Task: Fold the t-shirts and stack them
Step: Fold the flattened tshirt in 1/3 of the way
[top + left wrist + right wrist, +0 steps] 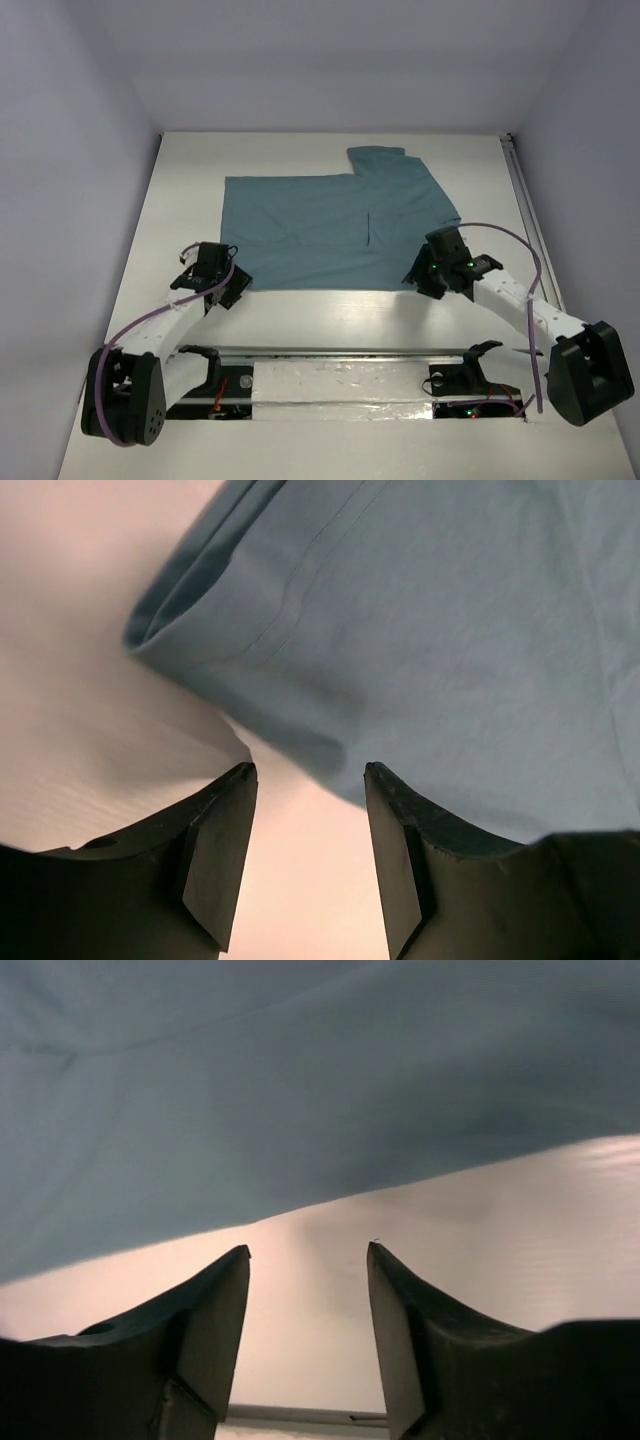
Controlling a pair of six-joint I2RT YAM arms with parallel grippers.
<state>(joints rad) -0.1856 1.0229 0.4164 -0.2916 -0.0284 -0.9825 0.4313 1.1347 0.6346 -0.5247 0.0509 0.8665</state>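
**Top external view: t-shirt flat at mid-table, both grippers spread at its near edge**

From the top external camera we start at the left, where the left arm (150, 335) reaches out from its base with a purple cable (165, 312) looped along it. The left gripper (230, 285) sits low over the white table (180, 200), just beside the near-left corner of the t-shirt (330, 225).

In the left wrist view we see the left gripper (308, 770) with its two dark fingers (215, 850) spread and only bare table (80, 730) in the gap between them. The teal-blue t-shirt (450, 630) lies just past the tips. It shows a doubled, stitched hem (165, 615) at its left end. We see no cloth caught between the jaws.

Moving to the middle, the t-shirt lies flat in a roughly rectangular shape around the centre of the table. A sleeve (385, 160) sticks out along its far edge toward the right. A short dark seam line (368, 230) runs down the cloth right of centre. A metal rail (350, 350) crosses the near side of the table between the shirt and the arm bases.

On the right, the right gripper (420, 275) moves above the shirt's near-right corner, and the right arm (520, 300) carries its own purple cable (530, 260).

The right wrist view shows the right gripper (308, 1250) also parted, with table (520, 1220) visible between the fingers (205, 1320). The shirt's edge (250, 1080) lies just beyond the tips, slanting across the upper part of that view, and we see nothing pinched there.
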